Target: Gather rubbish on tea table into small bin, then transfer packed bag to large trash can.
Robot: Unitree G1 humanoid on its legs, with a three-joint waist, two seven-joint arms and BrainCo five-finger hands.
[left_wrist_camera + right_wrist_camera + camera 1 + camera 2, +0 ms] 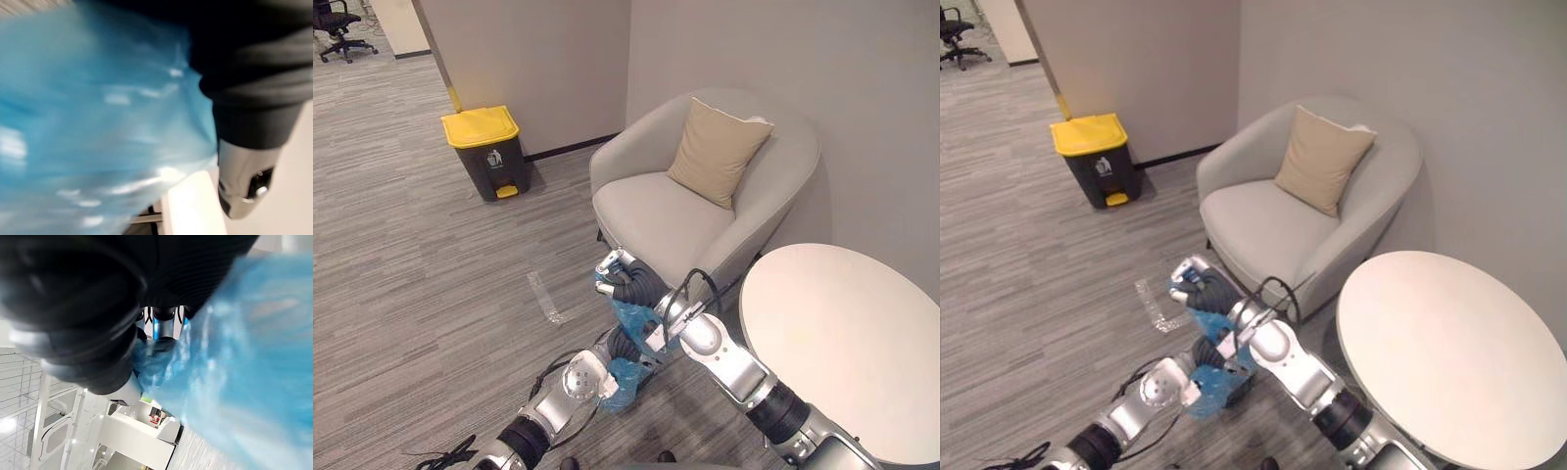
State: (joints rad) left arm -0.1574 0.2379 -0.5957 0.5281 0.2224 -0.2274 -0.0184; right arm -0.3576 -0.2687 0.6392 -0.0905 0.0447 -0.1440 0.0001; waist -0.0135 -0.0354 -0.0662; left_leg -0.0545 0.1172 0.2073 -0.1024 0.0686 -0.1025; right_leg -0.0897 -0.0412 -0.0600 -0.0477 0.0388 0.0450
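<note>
A packed blue plastic bag [632,319] hangs low above the carpet, just in front of the armchair. My right hand [628,281] is at its top, fingers curled into the gathered plastic [234,362]. My left hand [625,346] comes in from below and rests against the lower part of the bag [98,122]. The large trash can [487,152], dark with a yellow lid shut, stands against the wall at the far left. The round white tea table [862,343] is at the right with a bare top.
A grey armchair [666,220] with a tan cushion [717,149] stands directly behind the bag, against the wall. A strip of clear tape [546,297] lies on the open carpet between me and the trash can. An office chair [337,29] is far off.
</note>
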